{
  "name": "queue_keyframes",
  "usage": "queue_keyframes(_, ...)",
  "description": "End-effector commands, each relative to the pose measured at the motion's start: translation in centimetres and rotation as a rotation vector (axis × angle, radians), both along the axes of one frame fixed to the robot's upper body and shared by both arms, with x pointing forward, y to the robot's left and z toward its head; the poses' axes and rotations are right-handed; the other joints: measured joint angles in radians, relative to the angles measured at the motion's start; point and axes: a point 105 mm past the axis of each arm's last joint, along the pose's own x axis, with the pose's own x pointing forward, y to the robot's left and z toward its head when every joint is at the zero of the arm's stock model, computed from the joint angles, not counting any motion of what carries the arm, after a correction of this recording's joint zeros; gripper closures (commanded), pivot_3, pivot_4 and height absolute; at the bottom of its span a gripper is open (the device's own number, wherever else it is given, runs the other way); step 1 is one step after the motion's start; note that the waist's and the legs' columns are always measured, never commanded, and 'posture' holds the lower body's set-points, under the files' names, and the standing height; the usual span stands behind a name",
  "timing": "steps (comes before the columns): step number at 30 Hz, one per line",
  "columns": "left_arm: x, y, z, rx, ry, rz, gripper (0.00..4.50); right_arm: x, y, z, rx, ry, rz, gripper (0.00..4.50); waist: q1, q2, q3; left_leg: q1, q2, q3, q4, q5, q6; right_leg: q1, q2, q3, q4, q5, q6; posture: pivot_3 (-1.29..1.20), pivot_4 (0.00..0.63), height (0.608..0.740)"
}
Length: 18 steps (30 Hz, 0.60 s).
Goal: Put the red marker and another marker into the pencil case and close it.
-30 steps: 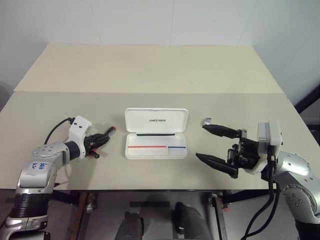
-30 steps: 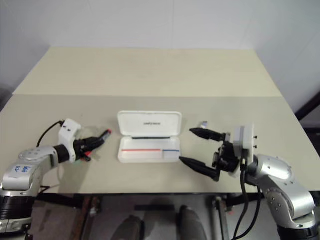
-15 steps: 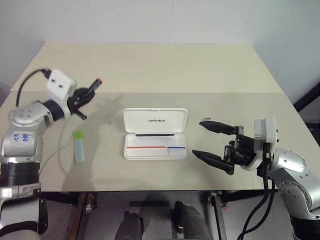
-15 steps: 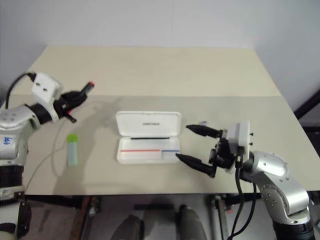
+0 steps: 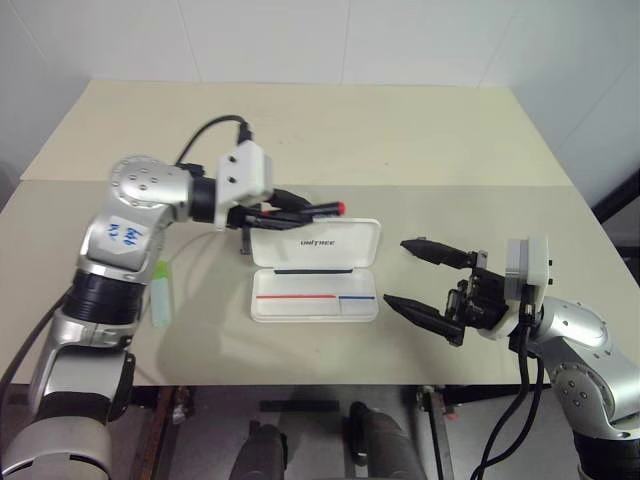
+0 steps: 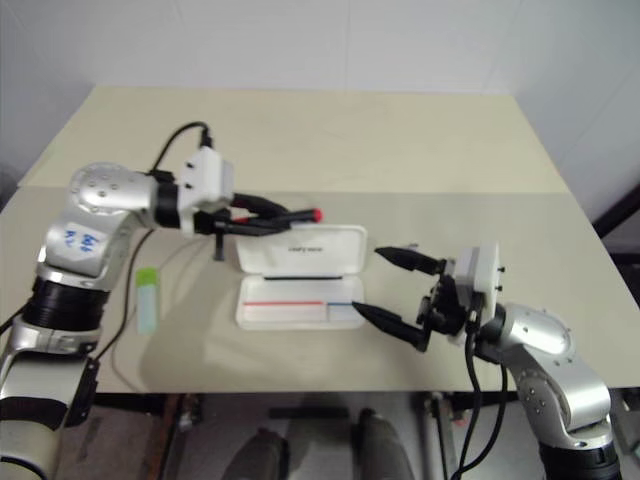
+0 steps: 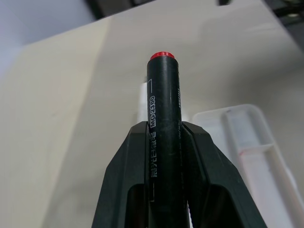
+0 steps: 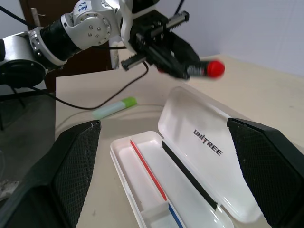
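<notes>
Left gripper [image 5: 300, 212] jaws pinch red marker [image 5: 312, 210]. Marker lies level, red tip pointing right, above back edge of open pencil case [image 5: 315, 268]. Tray sits just below, long side same way. Right gripper [image 5: 432, 284] jaws wide, empty, beside case. Green marker [image 5: 160, 292] on table, nearer left arm.

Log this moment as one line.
left hand: holds red marker above open pencil case | right hand: open, empty | green marker: on table
</notes>
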Motion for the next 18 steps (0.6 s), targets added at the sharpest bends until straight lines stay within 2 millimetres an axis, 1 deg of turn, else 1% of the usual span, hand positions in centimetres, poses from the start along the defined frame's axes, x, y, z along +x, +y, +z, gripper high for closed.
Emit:
queue_keyframes(1,-0.1,-1.3,-1.0,0.063,-0.041,-0.039,3.92,-0.9,-0.1,1.1,0.013,-0.063,-0.026,0.0,-0.001,0.0,0.0,0.0,0.0,0.0,0.0,0.0,0.0,0.0,0.0,0.0,0.0,0.0,0.0,0.0,0.15,0.74)
queue_keyframes(4,0.6,-1.8,-2.9,0.125,-0.049,-0.023,3.92,-1.1,-0.4,1.0,0.015,-0.06,-0.056,0.0,0.0,0.0,0.0,0.0,0.0,0.0,0.001,0.0,0.0,0.0,0.0,0.0,0.002,0.0,0.0,0.0,0.15,0.74)
queue_keyframes(11,1.4,-2.9,-4.9,0.144,-0.044,0.025,3.92,-1.7,-0.6,0.5,0.017,-0.05,-0.093,0.0,0.002,0.0,0.0,0.001,0.0,0.0,0.003,0.0,0.0,0.001,0.0,0.001,0.003,0.0,0.0,0.0,0.15,0.74)
queue_keyframes(18,0.4,-4.1,-6.4,0.148,-0.011,0.035,3.92,-1.8,-0.7,0.2,0.017,-0.046,-0.105,0.0,0.002,0.0,0.0,0.001,0.0,0.0,0.003,0.0,0.0,0.001,0.0,0.001,0.003,0.0,0.0,0.0,0.15,0.74)
